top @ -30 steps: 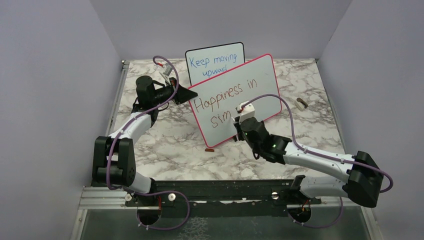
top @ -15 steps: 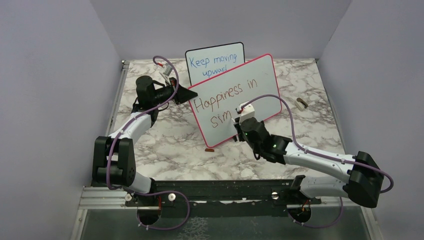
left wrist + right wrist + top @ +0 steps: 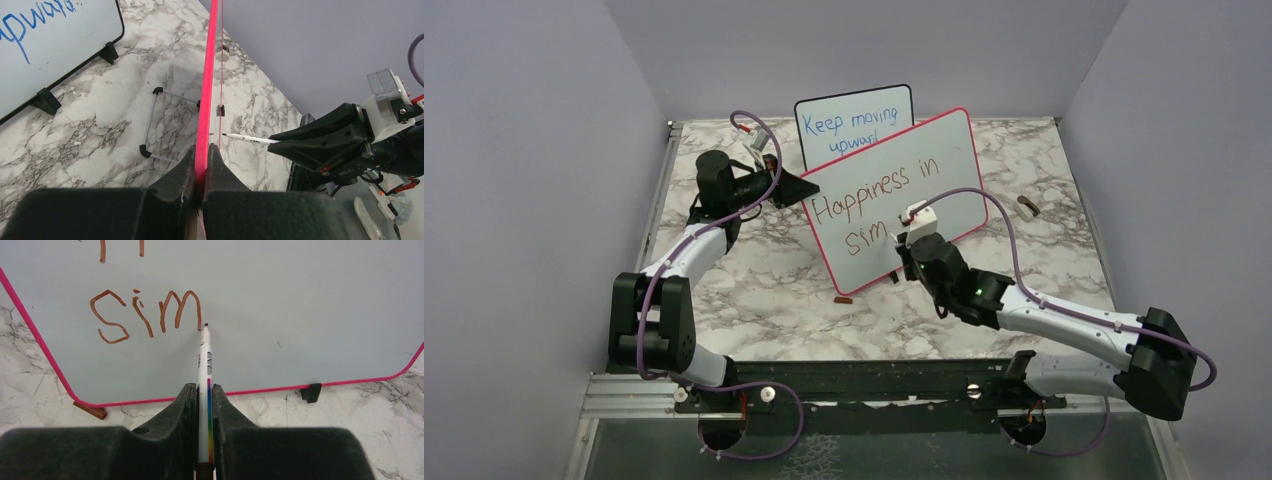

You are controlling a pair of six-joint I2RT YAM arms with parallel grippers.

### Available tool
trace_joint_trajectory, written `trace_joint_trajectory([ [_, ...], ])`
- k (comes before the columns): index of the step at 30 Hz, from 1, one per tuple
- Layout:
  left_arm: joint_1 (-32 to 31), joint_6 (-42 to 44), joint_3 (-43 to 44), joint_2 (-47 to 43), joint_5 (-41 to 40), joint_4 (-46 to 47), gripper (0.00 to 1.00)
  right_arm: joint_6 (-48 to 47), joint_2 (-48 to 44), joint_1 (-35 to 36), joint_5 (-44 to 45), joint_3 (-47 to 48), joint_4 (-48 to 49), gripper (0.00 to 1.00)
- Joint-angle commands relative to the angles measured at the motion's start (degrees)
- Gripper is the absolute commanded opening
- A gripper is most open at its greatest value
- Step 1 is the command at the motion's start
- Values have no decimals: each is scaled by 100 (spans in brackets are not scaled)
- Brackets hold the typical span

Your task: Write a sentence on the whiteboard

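Two black plastic fingers of the right gripper [image 3: 204, 390] are almost closed on a slim white marker pen [image 3: 205, 352] with a rainbow stripe, which points straight ahead of them. Its dark tip is just right of the last letter, at the surface or just off it; which of these cannot be told. Directly in front of this gripper stands the large rectangular whiteboard [image 3: 310, 295], smooth and glossy, with a thin pink-red frame, rounded corners and small black feet [image 3: 310, 392]. The brownish-red handwritten sentence [image 3: 145, 315] reads "Happiness in" on the upper line and only "sim" on the lower one. Probably more than half is done, and the rest of the last word is left. Below and left of the fingers, a small brown cap-like piece [image 3: 91, 410] lies on the grey-veined marble table [image 3: 360, 415]. At the board's far side edge, the left gripper [image 3: 201, 156] is clamped on the frame. Beyond that gripper, a smaller black-framed board [image 3: 854, 118] carries blue writing.
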Motion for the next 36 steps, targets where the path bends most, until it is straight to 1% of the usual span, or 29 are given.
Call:
trace_joint_trajectory([
  [1, -64, 442, -64, 210, -299, -595, 0, -168, -41, -71, 130, 126, 362, 1],
  [19, -70, 451, -56, 206, -312, -612, 0, -268, 164, -254, 1, 174, 965, 1],
  [28, -63, 451, -51, 211, -309, -619, 0, -163, 221, -277, -63, 159, 758, 1],
  [36, -63, 459, -51, 195, -315, -623, 0, 117, 180, -282, -169, 6, 305, 1],
])
